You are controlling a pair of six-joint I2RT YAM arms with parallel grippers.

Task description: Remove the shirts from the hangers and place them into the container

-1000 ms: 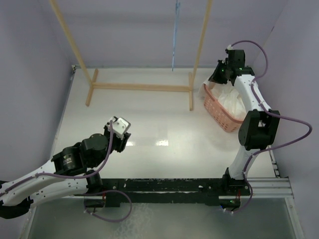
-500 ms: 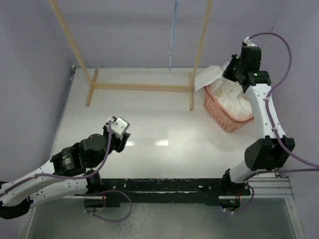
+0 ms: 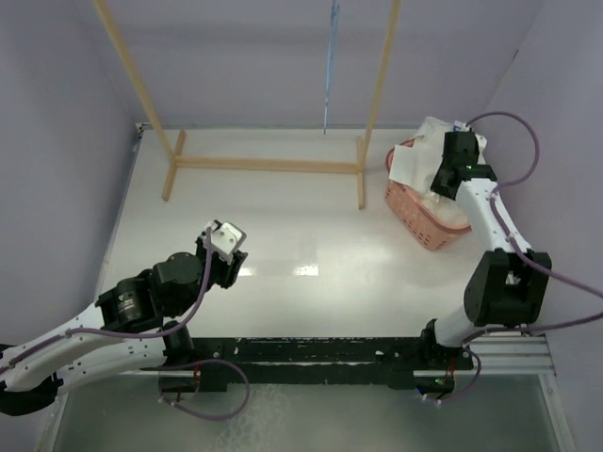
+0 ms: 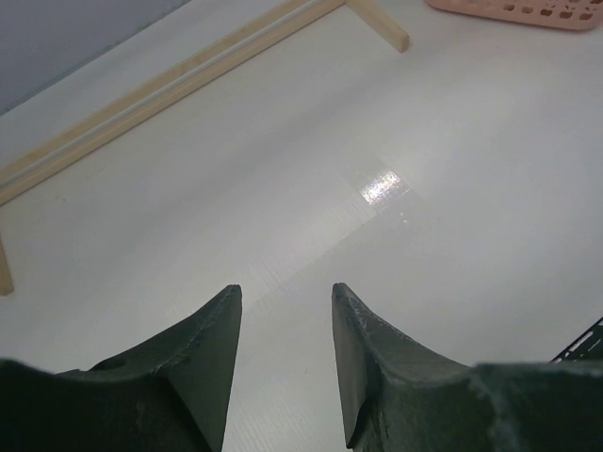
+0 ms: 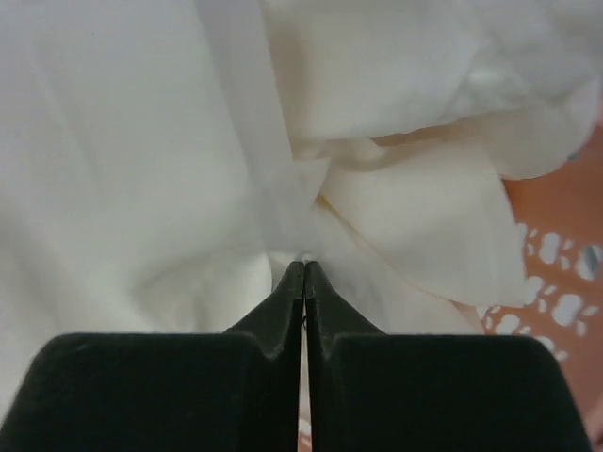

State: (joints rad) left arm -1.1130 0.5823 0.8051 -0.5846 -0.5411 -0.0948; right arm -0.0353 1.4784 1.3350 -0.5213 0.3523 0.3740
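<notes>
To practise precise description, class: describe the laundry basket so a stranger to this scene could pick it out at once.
Find the wooden rack standing across the far side of the white table; just beyond its right foot, near the right wall, sits the basket. It is the only orange-pink thing there, with perforated sides and a white shirt heaped in it.

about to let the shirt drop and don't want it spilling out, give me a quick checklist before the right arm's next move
1. Grip, right tool shut on the shirt: ok.
2. Shirt off the hanger, which hangs bare on the rack: ok.
3. Shirt wholly inside the basket: not ok, a flap drapes over the rim toward the rack.
4. Other arm, left tool open, empty, far from the basket: ok.
5. Cloth free of snags on the lattice: cannot tell.
</notes>
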